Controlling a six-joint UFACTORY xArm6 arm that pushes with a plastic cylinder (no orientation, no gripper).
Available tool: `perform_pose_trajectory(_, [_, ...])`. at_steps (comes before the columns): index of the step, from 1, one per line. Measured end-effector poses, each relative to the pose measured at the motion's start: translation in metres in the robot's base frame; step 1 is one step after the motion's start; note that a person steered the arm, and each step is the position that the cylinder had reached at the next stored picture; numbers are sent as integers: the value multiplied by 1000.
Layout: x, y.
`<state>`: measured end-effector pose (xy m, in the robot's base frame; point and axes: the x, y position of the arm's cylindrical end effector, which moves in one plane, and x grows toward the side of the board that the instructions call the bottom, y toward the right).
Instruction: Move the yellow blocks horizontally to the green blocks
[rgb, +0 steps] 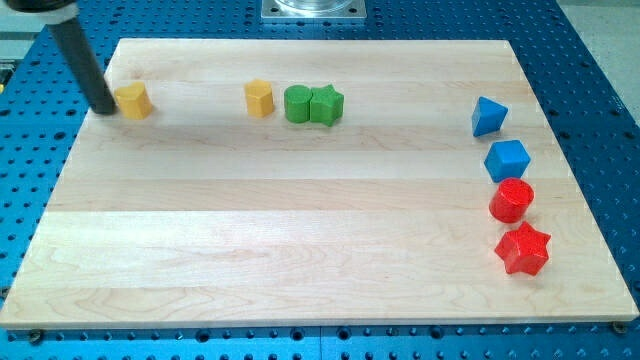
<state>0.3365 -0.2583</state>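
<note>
My tip (104, 108) rests on the board at the view's upper left, touching or nearly touching the left side of a yellow heart-shaped block (133, 101). A second yellow block (259, 99), hexagonal, stands further right in the same row. Just right of it, with a small gap, is a green cylinder (298, 104), and a green star (326, 104) touches the cylinder's right side. All these blocks lie in one horizontal line near the view's top.
At the view's right stand a blue triangular block (489, 116), a blue block (507, 160), a red cylinder (511, 200) and a red star (523, 249) in a column. The wooden board (300, 230) lies on a blue perforated table.
</note>
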Motion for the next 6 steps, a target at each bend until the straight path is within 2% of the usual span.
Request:
perform_pose_trajectory(2, [-1, 128])
perform_pose_trajectory(4, [0, 118])
perform_pose_trajectory(5, [27, 84])
perform_pose_trajectory(6, [32, 92])
